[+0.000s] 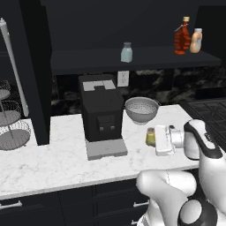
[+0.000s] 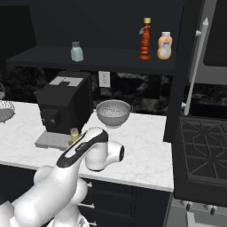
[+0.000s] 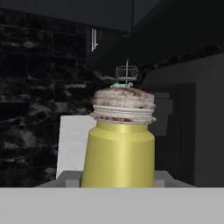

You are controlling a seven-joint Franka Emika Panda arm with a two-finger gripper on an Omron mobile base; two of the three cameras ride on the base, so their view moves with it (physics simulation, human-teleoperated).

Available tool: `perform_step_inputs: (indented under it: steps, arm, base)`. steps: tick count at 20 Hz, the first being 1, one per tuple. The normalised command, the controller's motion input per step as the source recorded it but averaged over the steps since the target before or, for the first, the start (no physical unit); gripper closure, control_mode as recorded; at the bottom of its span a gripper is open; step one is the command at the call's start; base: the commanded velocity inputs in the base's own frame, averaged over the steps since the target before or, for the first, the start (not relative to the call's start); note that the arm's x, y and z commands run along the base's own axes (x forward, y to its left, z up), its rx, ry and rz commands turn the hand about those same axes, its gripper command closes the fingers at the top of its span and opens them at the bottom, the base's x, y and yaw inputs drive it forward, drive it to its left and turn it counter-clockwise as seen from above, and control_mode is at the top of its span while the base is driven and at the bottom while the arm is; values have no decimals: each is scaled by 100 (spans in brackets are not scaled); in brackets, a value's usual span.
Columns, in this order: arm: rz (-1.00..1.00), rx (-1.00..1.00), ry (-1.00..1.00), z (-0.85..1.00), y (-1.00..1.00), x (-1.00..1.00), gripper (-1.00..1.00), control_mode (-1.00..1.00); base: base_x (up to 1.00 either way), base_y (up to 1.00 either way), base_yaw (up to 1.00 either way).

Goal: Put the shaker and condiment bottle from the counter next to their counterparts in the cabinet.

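Already the dark red flask-shaped condiment bottle (image 1: 181,39) is placed beside the light orange squeeze bottle (image 1: 196,40) on the black open wall cabinet (image 1: 145,57), while the small yellow cylindrical shaker (image 1: 151,137), below that cabinet, is pinched by the gripper (image 1: 155,139) and remains to be shelved.

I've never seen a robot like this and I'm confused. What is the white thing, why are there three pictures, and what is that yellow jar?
The white thing is a robot arm in a pretend kitchen. Two pictures come from cameras behind it, one on each side. The third comes from a camera on its hand. The gripper is at a small yellow shaker, which looks big up close. I can't see if the gripper is squeezing it. On the counter sit a coffee machine and a colander. Up on the shelf stand a blue-green shaker, a red bottle and an orange bottle.
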Motion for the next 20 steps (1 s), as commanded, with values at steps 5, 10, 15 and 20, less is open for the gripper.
perform_step_inputs:
  steps: [5, 10, 15, 20]
  arm:
    - [-28, -3, 9, 78, 0, -24, 100, -100]
    - [-25, -1, 3, 75, 0, -22, 100, -100]
    - [-22, 0, 0, 73, 9, -8, 100, -100]
    - [-19, 0, 0, 71, 25, 0, 100, -100]
  base:
    - [0, 0, 0]
    - [0, 0, 0]
    - [0, 0, 0]
    - [0, 0, 0]
